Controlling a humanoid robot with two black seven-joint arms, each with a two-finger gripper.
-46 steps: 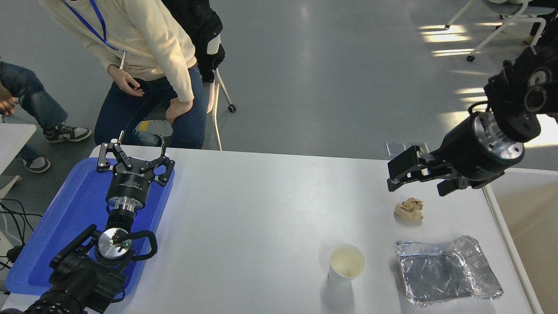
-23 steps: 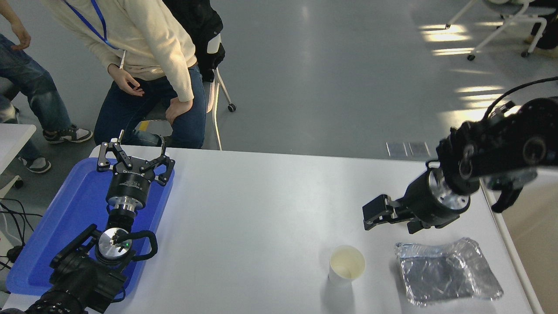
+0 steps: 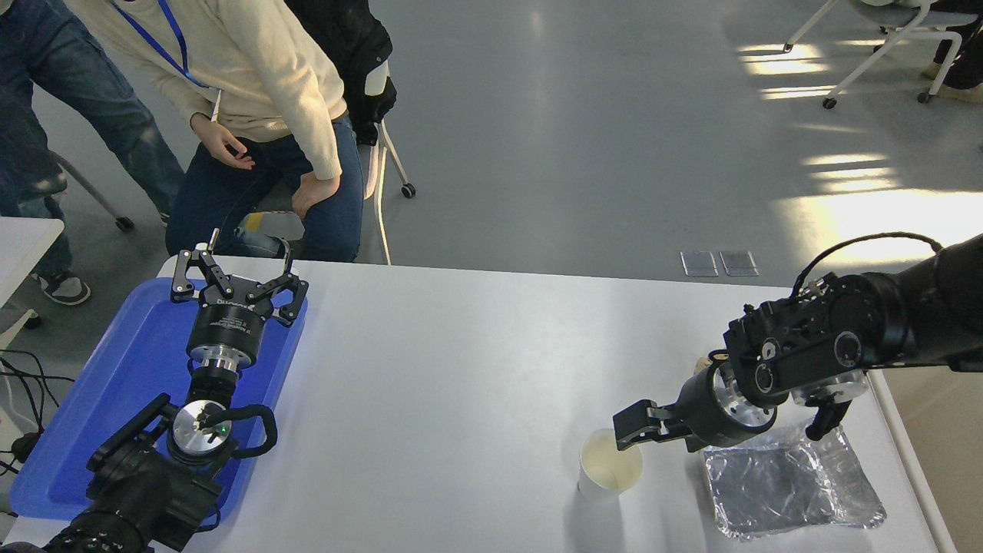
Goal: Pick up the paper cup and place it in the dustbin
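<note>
— Where was the cup?

— The cup (image 3: pixel 610 468) stood upright on the table (image 3: pixel 461 369), near the front edge, just left of a foil tray (image 3: pixel 791 485). Its cream inside faced up.

— And the right gripper?

— The right gripper (image 3: pixel 631 430) came in from the right edge, pointing left, its tips at the cup's far rim on the right side. I could not tell whether it touched the rim, nor how far its fingers were parted; from that angle they merged into one dark block. It had hold of nothing that I could see.

— The left one?

— The left gripper (image 3: pixel 234 284) was parked over a blue tray (image 3: pixel 115 384) at the lower left, fingers spread wide, nothing between them.

— Any sign of the bin?

— A beige strip with a pale rim showed at the table's right edge; that looked like the bin (image 3: pixel 948 430), well apart from the cup.

— Anything else?

— A tan paper ball (image 3: pixel 701 364) peeked out behind the right wrist. A person (image 3: pixel 261 100) sat at the far side.
</note>
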